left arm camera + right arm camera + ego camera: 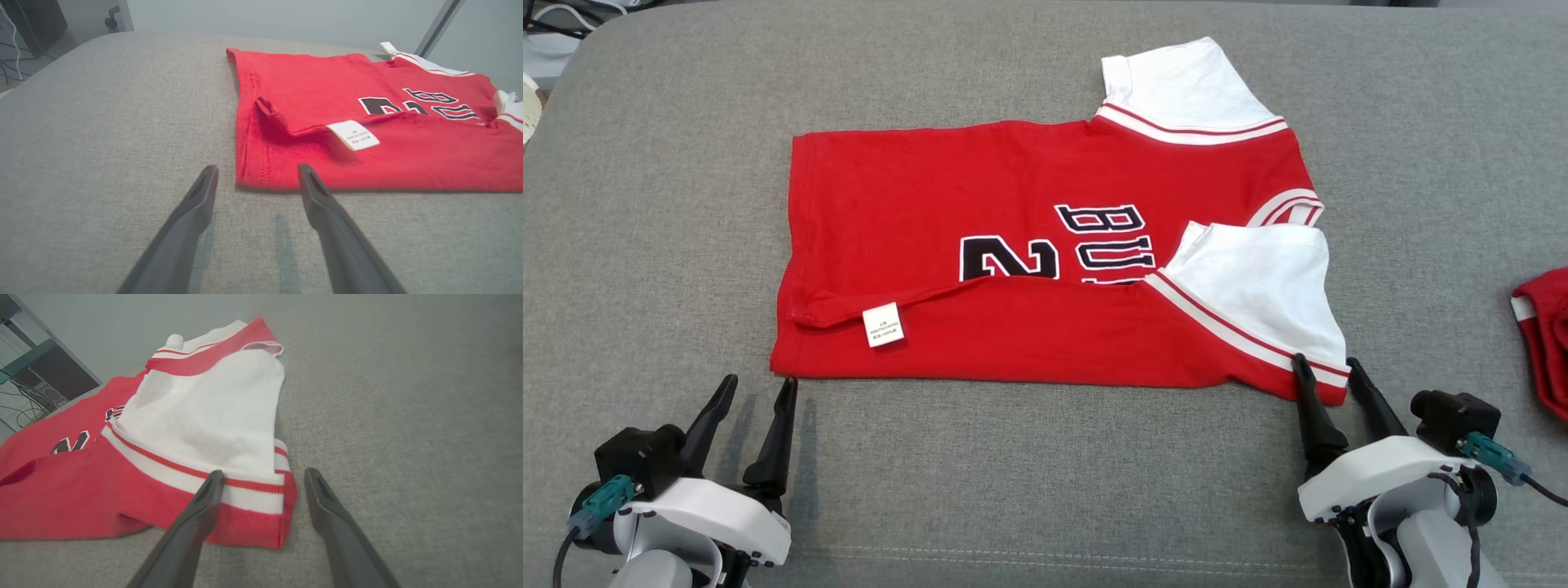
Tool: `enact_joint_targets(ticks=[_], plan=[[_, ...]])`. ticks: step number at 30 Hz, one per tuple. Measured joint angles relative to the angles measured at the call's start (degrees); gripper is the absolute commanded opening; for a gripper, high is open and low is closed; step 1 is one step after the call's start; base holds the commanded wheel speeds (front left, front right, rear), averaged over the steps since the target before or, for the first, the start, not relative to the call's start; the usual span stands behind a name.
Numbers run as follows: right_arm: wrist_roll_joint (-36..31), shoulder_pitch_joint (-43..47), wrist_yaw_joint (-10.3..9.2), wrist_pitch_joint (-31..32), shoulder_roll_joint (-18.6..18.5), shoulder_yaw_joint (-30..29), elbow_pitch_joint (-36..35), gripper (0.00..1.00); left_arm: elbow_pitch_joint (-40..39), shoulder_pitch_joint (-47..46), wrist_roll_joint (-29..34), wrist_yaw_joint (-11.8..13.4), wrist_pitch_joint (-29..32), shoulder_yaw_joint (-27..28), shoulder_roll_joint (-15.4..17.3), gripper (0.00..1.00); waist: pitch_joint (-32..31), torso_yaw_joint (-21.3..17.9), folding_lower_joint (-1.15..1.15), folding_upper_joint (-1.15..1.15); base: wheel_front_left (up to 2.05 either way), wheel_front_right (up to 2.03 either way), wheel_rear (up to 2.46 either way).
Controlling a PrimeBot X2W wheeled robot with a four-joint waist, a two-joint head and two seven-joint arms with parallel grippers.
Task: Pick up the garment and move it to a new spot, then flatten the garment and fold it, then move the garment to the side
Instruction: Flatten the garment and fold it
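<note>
Grey cushion (pixel 645 204) with a half-folded red jersey (pixel 1013 212) lying across its middle.
Left gripper (pixel 760 384) gapes empty just off the jersey's near-left corner; right gripper (pixel 1327 363), released, sits at the near-right corner; white label (pixel 883 324) on the fold.

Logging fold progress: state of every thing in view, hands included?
jersey, flat on the cushion, near edge folded over its front.
care label, exposed on the fold.
left hand, open, by the jersey's near left corner.
right hand, open, at the near right corner, gripping nothing.
second red garment, crumpled at the right edge.
</note>
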Motion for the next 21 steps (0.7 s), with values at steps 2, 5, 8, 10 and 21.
enact_joint_targets(ticks=[2, 5, 8, 10, 21], plan=[[0.5, -0.5, 0.00, -0.2, -0.1, 0.3, 0.4, 0.83, -0.2, 0.0, -0.1, 0.0, 0.0, -0.1, 0.2, 1.00, 0.3, 0.2, 0.00, 0.00, 0.00, 0.00, 0.00], [1.2, -1.1, 0.00, -0.4, -0.1, 0.5, 0.2, 0.05, -0.5, 0.0, -0.2, 0.0, 0.0, -0.3, 0.5, 1.00, 0.7, 0.3, 0.00, 0.00, 0.00, 0.00, 0.00], [1.1, -1.2, 0.02, -0.4, -0.1, 0.7, 0.3, 0.00, -0.7, 0.0, -0.8, 0.0, 0.0, -0.3, 0.8, 1.00, 1.0, 0.2, 0.00, 0.00, 0.00, 0.00, 0.00], [0.0, -1.2, 0.02, -0.4, 0.1, 0.5, 0.4, 0.00, -0.9, 0.0, -1.3, 0.0, 0.0, -0.7, 0.8, 1.00, 1.0, 0.0, 0.00, 0.00, 0.00, 0.00, 0.00], [-2.3, -2.4, 0.01, -0.4, 0.1, 2.2, -0.7, 0.00, 1.2, -1.4, -10.1, 0.0, 0.0, -3.5, 2.8, 1.00, 2.5, -2.5, 0.00, 0.00, 0.00, 0.00, 0.00]])
